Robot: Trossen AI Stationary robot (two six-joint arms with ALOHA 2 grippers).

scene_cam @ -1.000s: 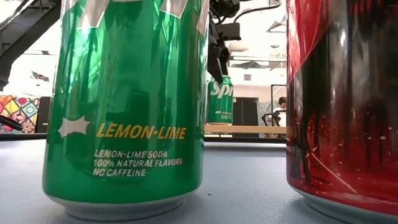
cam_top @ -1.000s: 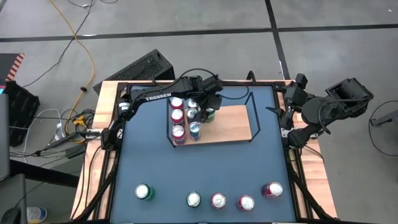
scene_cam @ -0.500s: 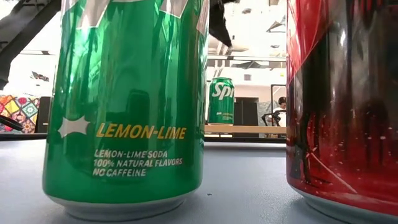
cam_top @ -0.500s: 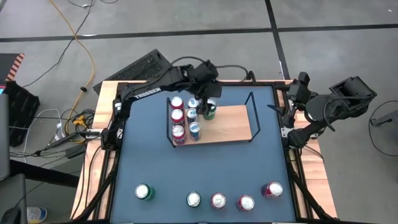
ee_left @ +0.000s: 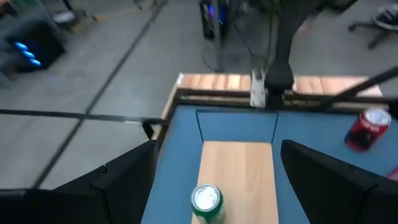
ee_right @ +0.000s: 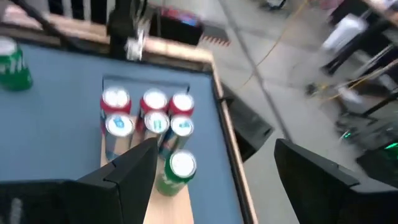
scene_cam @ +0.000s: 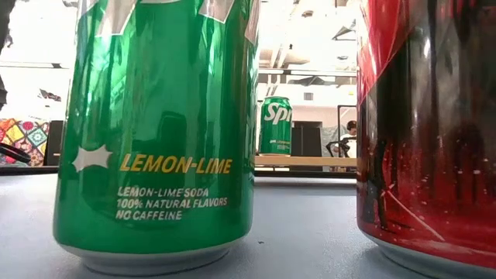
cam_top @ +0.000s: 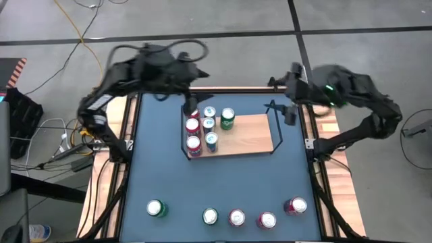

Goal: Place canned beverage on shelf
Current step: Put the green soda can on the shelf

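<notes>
High view: the shelf (cam_top: 243,133) is seen at the far middle of the tabletop (cam_top: 223,179), with six upright cans clustered at its left end and the green can (cam_top: 227,119) nearest the bare board. Five more cans are lined up along the near edge: a green one (cam_top: 156,208), a silver-topped one (cam_top: 210,216), and three red ones (cam_top: 237,217) (cam_top: 267,220) (cam_top: 295,206). The left claw (cam_top: 191,100) is held raised over the far-left edge, empty with its jaws apart; the right claw (cam_top: 291,111) is held over the far-right edge, likewise empty and spread. Both are well apart from the near row, whose cans all stand with their long axes vertical; the right arm is judged nearer the red cans.

Low view: a near green can (scene_cam: 155,132) and red can (scene_cam: 426,124) fill the foreground; the shelved green can is seen between them, far off.

Left wrist view: the shelf board (ee_left: 239,177) with the green can on it is seen ahead between the spread fingers (ee_left: 106,186).

Right wrist view: the shelved cluster (ee_right: 149,115) is seen past the spread fingers (ee_right: 124,174).
</notes>
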